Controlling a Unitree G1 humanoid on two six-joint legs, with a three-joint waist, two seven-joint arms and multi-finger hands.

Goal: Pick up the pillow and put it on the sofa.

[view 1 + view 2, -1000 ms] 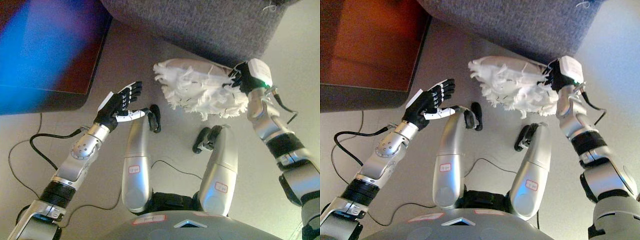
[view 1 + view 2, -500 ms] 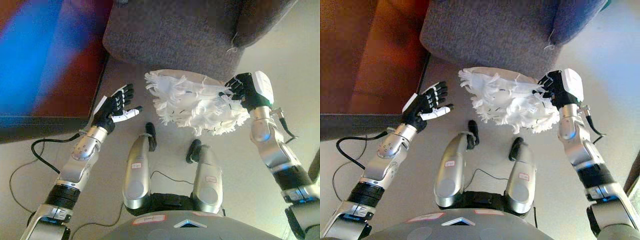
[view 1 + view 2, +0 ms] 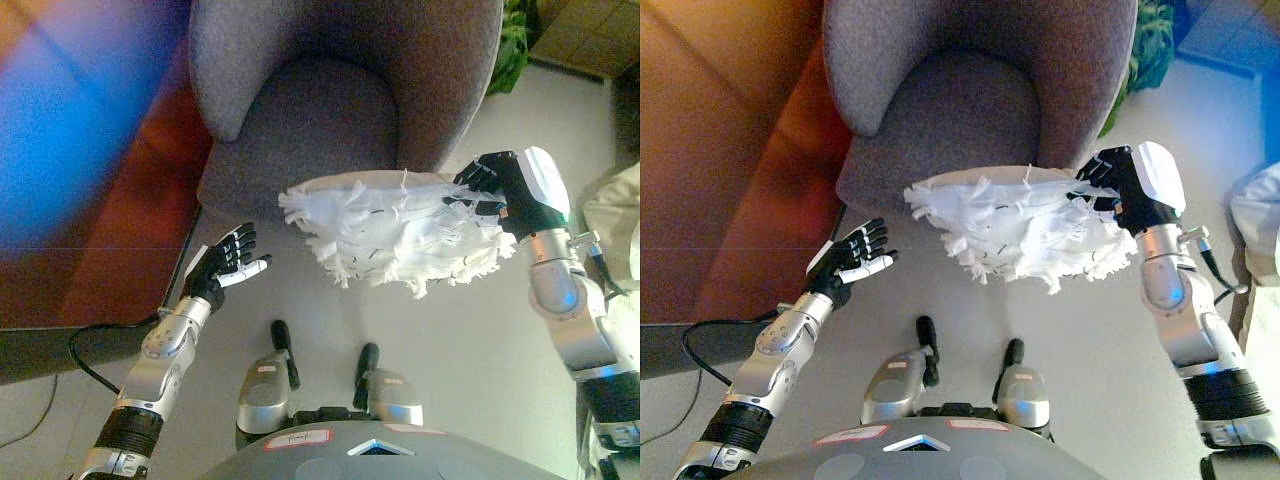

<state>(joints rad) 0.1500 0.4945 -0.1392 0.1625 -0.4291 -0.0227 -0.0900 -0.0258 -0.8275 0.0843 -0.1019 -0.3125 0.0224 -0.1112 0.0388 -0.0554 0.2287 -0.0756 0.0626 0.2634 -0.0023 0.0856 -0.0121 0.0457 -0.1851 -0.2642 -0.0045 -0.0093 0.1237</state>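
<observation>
Right hand (image 3: 505, 192) clamped on right edge of the shaggy white pillow (image 3: 395, 230), fingers curled into the fringe. Pillow held in the air, clear of the floor (image 3: 470, 350), just in front of the grey sofa (image 3: 330, 100) seat edge (not resting on the seat). Left hand (image 3: 222, 268) empty, fingers spread and straight, well left of the pillow, beside the sofa's front corner. Dark red-brown furniture (image 3: 730, 200) at left.

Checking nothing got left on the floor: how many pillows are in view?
1: the shaggy white pillow, held by the right hand in front of the grey sofa.
</observation>
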